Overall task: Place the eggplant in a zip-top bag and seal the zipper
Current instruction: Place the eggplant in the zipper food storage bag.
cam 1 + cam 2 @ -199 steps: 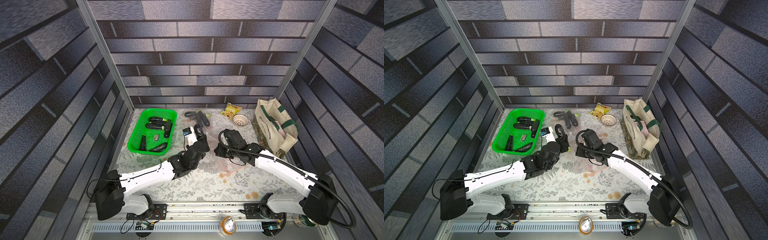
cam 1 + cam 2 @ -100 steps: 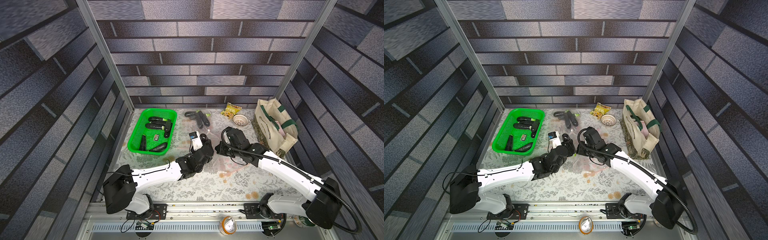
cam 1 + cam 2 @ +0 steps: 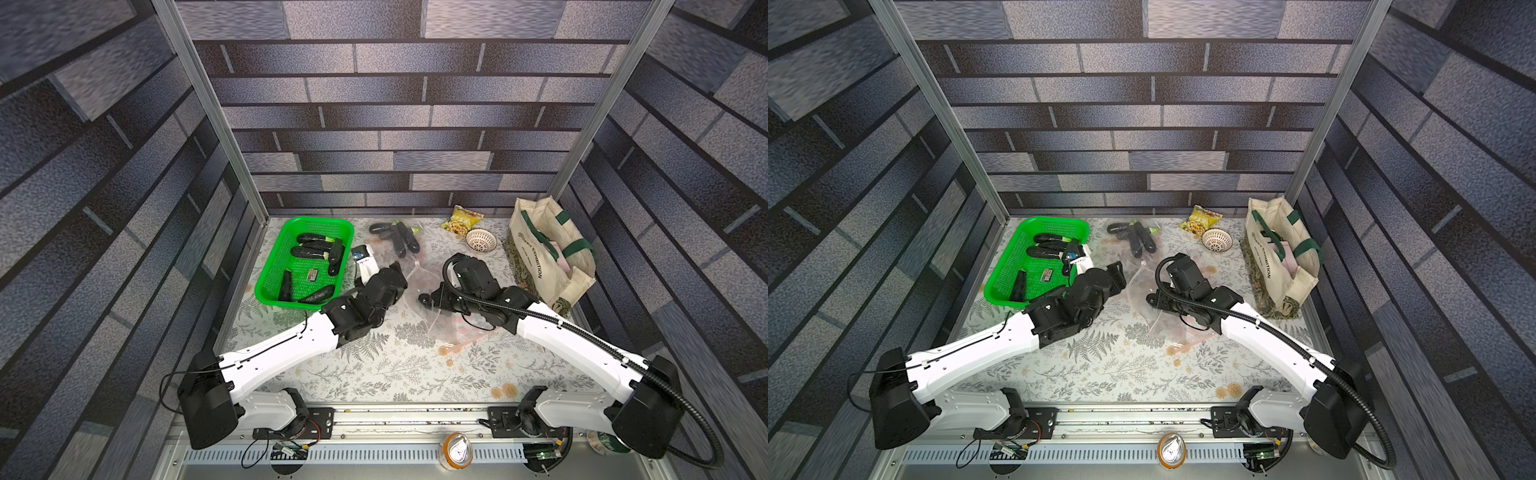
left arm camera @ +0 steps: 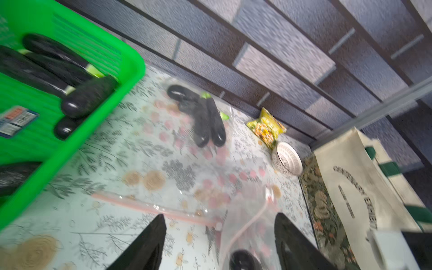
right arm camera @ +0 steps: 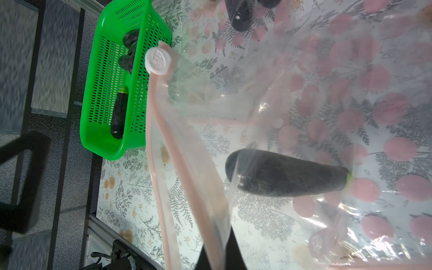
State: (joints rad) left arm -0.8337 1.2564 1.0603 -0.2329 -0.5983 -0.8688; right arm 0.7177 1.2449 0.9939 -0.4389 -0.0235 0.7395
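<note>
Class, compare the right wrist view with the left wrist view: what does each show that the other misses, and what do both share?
Only the right wrist view shows the whole eggplant inside the zip-top bag, and the right gripper shut on the bag's zipper edge. Only the left wrist view shows the snack packet, the white bowl and the tote bag. Both show the green basket holding eggplants and the floral tablecloth.

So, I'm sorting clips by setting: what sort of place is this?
Likely a staged robot test booth, not a real kitchen: brick-print panels on metal posts, a left arm and right arm bolted to a front rail, and a floral tablecloth with a green basket of eggplants.
</note>
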